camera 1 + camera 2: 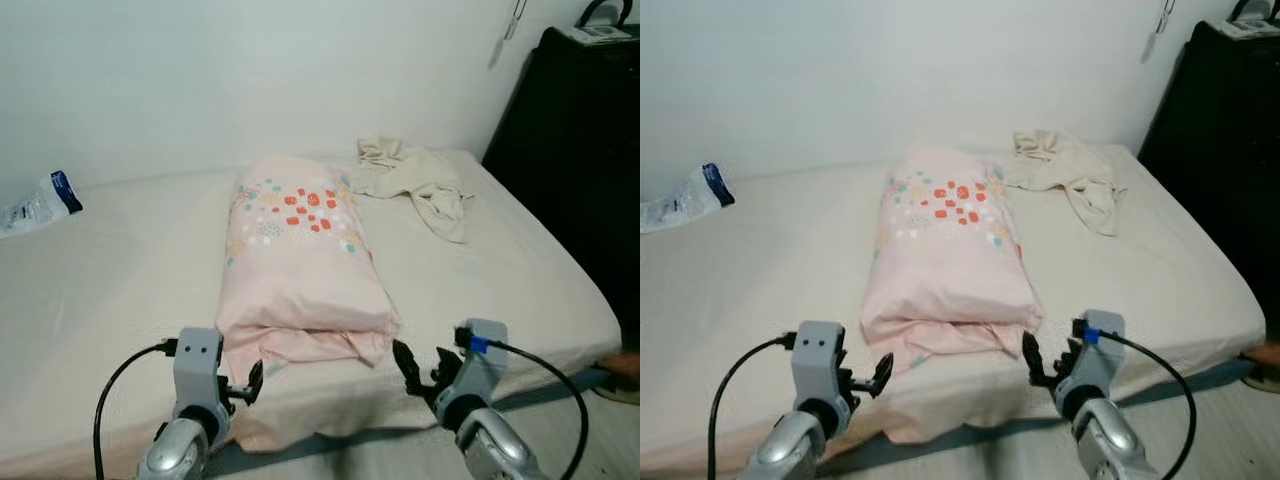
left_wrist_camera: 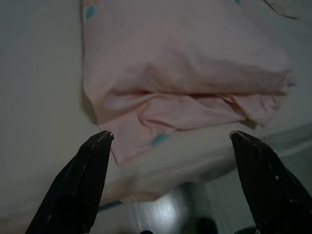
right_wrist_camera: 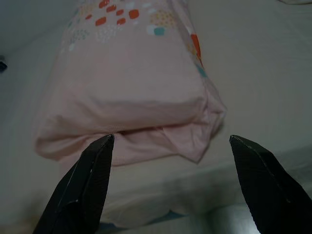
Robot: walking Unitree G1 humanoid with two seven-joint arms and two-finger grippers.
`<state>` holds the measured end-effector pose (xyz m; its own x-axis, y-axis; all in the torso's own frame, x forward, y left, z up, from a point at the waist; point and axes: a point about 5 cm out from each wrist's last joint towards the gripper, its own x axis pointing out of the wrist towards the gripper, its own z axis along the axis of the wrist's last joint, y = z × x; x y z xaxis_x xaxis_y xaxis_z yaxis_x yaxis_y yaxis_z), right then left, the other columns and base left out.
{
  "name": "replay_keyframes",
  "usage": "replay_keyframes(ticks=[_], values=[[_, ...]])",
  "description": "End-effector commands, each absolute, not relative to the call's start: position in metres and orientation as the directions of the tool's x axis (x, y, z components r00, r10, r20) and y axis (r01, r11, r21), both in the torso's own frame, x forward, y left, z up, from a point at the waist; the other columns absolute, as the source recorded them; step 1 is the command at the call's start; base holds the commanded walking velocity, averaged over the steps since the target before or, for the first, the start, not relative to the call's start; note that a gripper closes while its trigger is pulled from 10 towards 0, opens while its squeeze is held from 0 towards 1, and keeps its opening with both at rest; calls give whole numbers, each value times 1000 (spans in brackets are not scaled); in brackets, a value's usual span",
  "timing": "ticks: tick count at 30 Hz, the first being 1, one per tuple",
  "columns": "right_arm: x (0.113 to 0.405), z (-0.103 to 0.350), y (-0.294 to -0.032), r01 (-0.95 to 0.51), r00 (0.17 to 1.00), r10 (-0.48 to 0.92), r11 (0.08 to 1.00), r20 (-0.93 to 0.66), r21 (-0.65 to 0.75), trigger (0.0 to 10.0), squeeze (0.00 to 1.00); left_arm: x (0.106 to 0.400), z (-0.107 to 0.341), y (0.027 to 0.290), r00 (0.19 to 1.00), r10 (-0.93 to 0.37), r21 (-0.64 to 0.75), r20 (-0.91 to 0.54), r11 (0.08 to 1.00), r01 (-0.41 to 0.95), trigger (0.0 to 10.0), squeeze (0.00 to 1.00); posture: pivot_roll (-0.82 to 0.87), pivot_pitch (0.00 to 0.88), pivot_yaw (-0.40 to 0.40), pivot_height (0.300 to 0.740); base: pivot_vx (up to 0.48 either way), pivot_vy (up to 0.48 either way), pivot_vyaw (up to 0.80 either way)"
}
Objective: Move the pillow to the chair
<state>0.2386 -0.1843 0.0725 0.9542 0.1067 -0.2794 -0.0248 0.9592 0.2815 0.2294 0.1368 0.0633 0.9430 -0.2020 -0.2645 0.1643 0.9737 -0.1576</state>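
Facing the pillow [image 1: 300, 265] at the bed's [image 1: 110, 290] front edge, your left gripper [image 1: 245, 385] and right gripper [image 1: 410, 368] gape wide, empty; clamp both near corners evenly.

silver arms, black claws, black cables

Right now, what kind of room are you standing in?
Most likely a bedroom: a bed with a pale sheet stands against a white wall, a pink patterned pillow lies on it, and crumpled beige cloth lies near the wall beside a dark cabinet.
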Motion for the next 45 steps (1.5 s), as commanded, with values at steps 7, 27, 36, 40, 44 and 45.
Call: replay_keyframes(ticks=[7, 27, 36, 40, 44, 45], values=[[237, 71, -184, -40, 948, 131, 954, -291, 297, 10000, 0, 228, 61, 137, 942, -183, -172, -281, 975, 138, 10000, 0, -27, 126, 31, 740, 154, 0, 0], [277, 87, -195, -63, 963, 135, 954, -232, 293, 10000, 0, 276, 75, 170, 976, 68, -192, -205, 976, -108, 10000, 0, -49, 64, 54, 662, 0, 0, 0], [308, 98, -200, -37, 974, 96, 961, -206, 273, 10000, 0, 298, 85, 174, 984, 73, -145, -164, 985, -97, 10000, 0, -46, 72, 77, 622, 0, 0, 0], [314, 97, -199, -25, 975, 86, 959, -206, 281, 10000, 0, 299, 84, 176, 983, 82, -138, -165, 985, -105, 10000, 0, -41, 76, 79, 607, 0, 0, 0], [317, 97, -197, -28, 976, 88, 959, -201, 283, 10000, 0, 299, 81, 175, 982, 84, -135, -170, 985, -108, 10000, 0, -40, 83, 77, 592, 0, 0, 0], [319, 98, -197, -30, 977, 88, 959, -193, 282, 10000, 0, 299, 80, 174, 982, 83, -134, -172, 985, -107, 10000, 0, -41, 85, 77, 582, 0, 0, 0]])
